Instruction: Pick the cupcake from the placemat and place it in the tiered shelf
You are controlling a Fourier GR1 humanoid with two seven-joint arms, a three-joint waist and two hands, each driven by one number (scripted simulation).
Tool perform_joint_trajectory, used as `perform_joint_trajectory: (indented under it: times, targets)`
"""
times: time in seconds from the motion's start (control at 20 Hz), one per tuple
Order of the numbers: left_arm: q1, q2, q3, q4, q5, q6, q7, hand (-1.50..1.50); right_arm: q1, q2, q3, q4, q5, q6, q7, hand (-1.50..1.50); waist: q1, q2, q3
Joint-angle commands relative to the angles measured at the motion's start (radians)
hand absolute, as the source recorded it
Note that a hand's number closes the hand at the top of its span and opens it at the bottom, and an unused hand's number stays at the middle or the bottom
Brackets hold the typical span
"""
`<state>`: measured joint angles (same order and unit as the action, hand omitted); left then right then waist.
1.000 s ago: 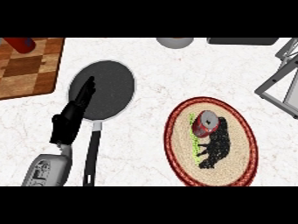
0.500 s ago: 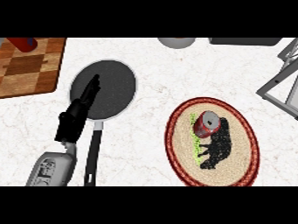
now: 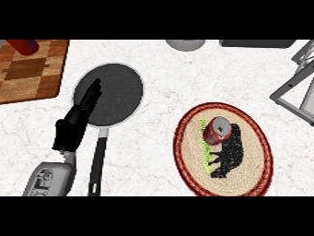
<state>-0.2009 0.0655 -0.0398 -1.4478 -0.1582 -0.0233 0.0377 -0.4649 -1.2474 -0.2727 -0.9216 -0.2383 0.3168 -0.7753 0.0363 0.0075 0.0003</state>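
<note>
Cupcake (image 3: pixel 218 131) unmoved on placemat (image 3: pixel 254 138); left hand (image 3: pixel 78 120) shifted slightly.

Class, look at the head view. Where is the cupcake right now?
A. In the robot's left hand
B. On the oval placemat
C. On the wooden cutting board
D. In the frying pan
B. The cupcake sits on the oval placemat, right of the frying pan; the left hand holds nothing.

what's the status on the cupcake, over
Left hand open over frying pan. Right hand not in view. Cupcake on placemat, untouched. Tiered shelf unobstructed.
</note>
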Motion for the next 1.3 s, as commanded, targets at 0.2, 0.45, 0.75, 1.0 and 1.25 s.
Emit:
perform_joint_trajectory:
  times: [0.2, 0.45, 0.75, 1.0, 1.25]
  targets:
    - [-0.017, 0.004, -0.001, -0.01, 0.0, -0.009, 0.011, 0.0, -0.192, 0.151, 0.05, 0.146, -0.066, 0.142, 0.087, 1.5, 0.008, 0.001, 0.0]
    - [-0.044, 0.009, 0.022, 0.013, -0.001, 0.003, 0.016, 0.0, -0.319, 0.19, 0.078, 0.276, 0.006, 0.141, 0.063, 1.5, -0.002, 0.003, 0.0]
    - [-0.048, -0.026, -0.004, 0.011, -0.009, 0.013, 0.039, 0.0, -0.438, 0.145, 0.073, 0.43, 0.058, 0.207, 0.029, 1.5, 0.005, 0.005, 0.001]
    - [-0.049, -0.022, 0.007, 0.06, -0.009, 0.01, -0.023, 0.0, -0.418, 0.14, 0.113, 0.485, 0.2, -0.08, 0.028, -1.5, 0.002, 0.01, 0.001]
    - [-0.012, -0.034, -0.025, 0.005, -0.027, 0.016, 0.008, 0.0, -0.452, 0.105, 0.108, 0.614, 0.234, -0.031, -0.017, -1.5, 0.01, 0.009, 0.003]
